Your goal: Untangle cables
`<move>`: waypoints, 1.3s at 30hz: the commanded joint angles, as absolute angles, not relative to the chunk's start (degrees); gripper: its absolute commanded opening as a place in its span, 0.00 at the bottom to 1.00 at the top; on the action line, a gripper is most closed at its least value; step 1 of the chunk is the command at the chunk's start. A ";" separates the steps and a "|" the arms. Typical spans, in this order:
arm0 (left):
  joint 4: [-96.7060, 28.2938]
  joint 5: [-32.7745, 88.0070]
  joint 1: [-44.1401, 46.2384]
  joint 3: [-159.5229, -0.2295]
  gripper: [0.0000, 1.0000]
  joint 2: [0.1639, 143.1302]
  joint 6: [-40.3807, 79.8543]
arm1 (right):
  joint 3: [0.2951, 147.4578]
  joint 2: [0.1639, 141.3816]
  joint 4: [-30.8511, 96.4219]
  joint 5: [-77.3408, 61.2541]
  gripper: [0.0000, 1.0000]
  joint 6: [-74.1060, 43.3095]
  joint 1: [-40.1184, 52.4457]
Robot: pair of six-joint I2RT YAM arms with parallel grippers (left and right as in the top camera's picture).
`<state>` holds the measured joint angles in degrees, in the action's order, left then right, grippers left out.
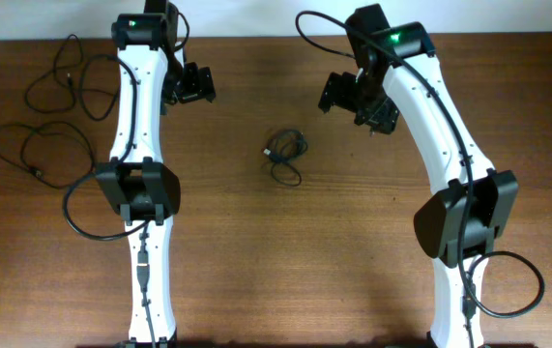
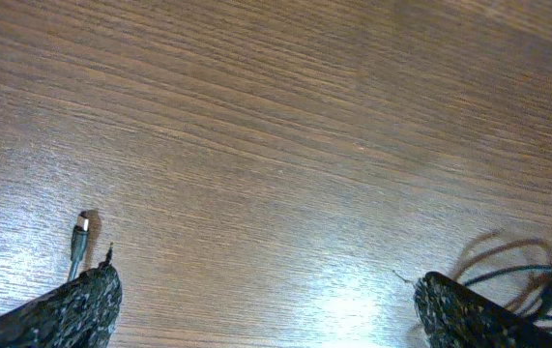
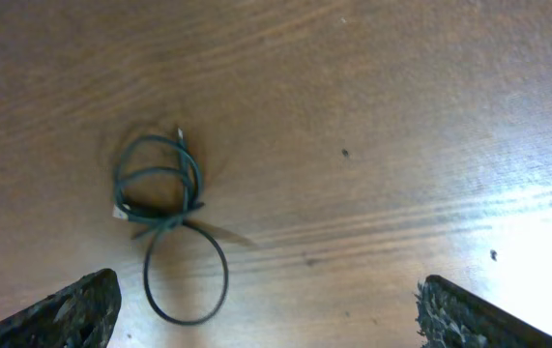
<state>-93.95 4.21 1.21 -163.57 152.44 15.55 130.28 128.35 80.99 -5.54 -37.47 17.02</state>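
The bunched cables (image 3: 164, 220) lay knotted at the middle of the counter (image 1: 256, 271), between the arms and touched by neither. The left pincer (image 2: 276, 314) and right pincer (image 3: 266, 314) both stood wide and empty. This looked like the approach step: the next move likely called for one pincer to descend onto a loop.

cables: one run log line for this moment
left claw: open, empty | right claw: open, empty | knotted cables: centre of table, untouched | loose cables: far left

Cable knot (image 1: 285, 158) centre; loose cables (image 1: 51, 116) left.
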 commanded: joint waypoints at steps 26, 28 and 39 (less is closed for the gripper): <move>-92.40 4.23 -3.38 -162.19 0.99 150.43 14.90 | 107.61 128.88 49.74 -2.33 0.70 -54.92 29.61; -92.33 4.23 -3.38 -162.19 0.99 150.43 14.90 | 107.50 128.88 48.95 -2.33 0.63 -54.96 29.63; -92.20 4.23 -3.38 -162.19 0.99 150.43 14.90 | 102.65 128.97 42.61 -2.33 0.15 -54.89 29.61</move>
